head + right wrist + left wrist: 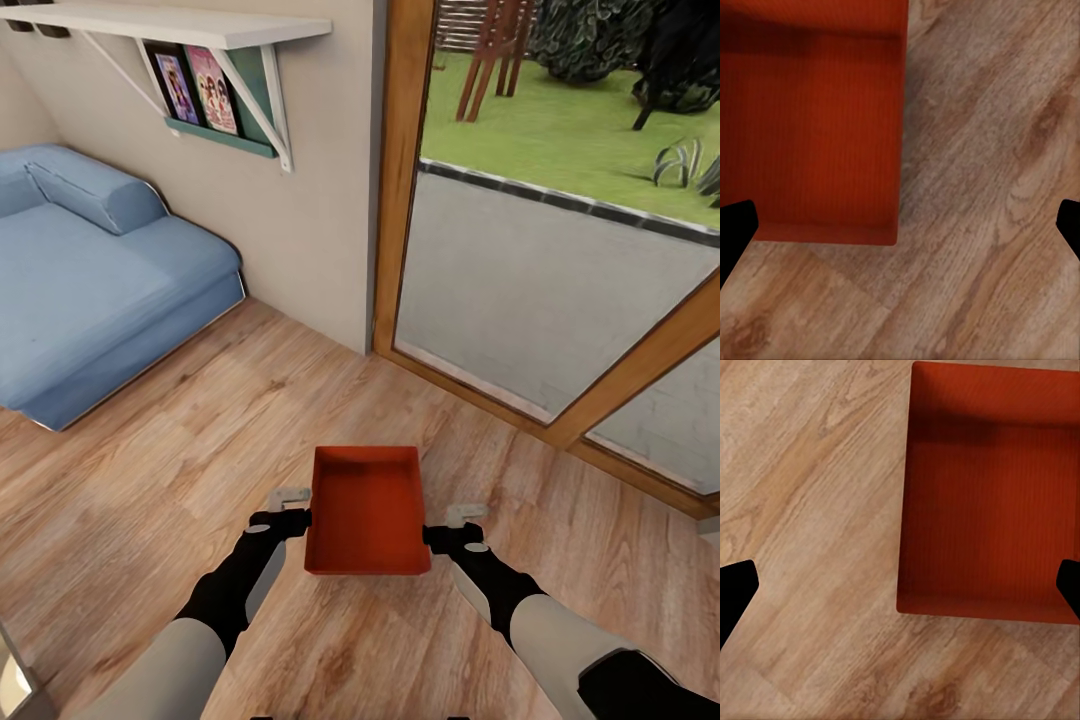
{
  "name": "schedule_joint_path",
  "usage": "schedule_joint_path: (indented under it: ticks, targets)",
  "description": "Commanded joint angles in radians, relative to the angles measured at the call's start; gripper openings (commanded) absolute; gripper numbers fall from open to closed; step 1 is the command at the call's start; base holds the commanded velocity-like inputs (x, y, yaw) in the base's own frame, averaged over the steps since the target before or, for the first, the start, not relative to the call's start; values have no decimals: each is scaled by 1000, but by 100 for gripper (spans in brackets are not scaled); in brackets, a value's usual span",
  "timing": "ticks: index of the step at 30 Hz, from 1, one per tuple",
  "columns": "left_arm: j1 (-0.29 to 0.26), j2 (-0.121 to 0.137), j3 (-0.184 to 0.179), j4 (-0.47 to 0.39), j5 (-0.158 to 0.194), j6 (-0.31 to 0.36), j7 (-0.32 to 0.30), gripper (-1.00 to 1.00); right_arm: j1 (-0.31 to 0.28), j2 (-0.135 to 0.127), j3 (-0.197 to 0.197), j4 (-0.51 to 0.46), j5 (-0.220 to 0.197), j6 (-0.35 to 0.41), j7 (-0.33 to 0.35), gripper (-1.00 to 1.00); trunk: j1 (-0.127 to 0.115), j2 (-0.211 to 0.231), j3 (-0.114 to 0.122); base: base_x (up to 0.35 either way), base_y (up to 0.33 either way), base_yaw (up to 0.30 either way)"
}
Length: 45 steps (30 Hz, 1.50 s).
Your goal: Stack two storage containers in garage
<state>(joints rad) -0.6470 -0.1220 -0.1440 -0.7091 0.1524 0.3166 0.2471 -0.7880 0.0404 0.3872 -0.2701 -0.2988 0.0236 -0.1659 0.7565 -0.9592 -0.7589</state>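
A: Where does the job stand?

B: One storage container [366, 510] sits between the two grippers, low over the wood plank floor [200, 450] of the living room, near the glass door [560, 290] on the right. The blue sofa [90, 290] lies far left. Whether the bin rests on the planks or is already lifted, the pictures do not settle.

A: And the fingers?

B: The left gripper [292, 507] is at the bin's left wall, the right gripper [458, 527] at its right wall. Both wrist views show the dark fingers [735, 589] spread wide at the picture edges, so each gripper looks released rather than clenched on a wall. It reads as a squeeze between the two arms, or the approach to one.

A: How should the robot do it well?

B: Likely by pressing both sides evenly at the same height, keeping the bin level, and turning the base slowly towards the garage.

A: What does the bin look like?

B: A red-orange rectangular tray, open on top, empty, with plain smooth walls and a faintly ribbed bottom [810, 135].
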Motion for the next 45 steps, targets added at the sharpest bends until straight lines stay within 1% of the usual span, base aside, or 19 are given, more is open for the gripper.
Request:
schedule_joint_path:
  ticks: [1,17,19,22,25,45]
  targets:
    - [0,1,-5,-1,10,4,9,100,0,0,9,-1,-9,2,-6,100,4,-8,-4,0,0,0]
    - [0,1,-5,5,11,4,9,100,0,1,9,-1,-9,0,-5,100,65,-120,-54,0,0,0]
    - [0,1,-5,12,12,4,9,100,0,1,9,-1,-9,-8,-5,100,73,-134,-60,0,0,0]
    - [0,1,-5,49,12,4,9,100,0,1,9,-1,-10,-28,-7,100,85,-155,-70,0,0,0]
    - [0,1,-5,55,13,4,9,100,0,1,9,-1,-10,-30,-7,100,96,-176,-79,0,0,0]
    - [0,2,-5,57,10,2,9,100,0,1,9,-1,-10,-31,-7,100,173,-316,-142,0,0,0]
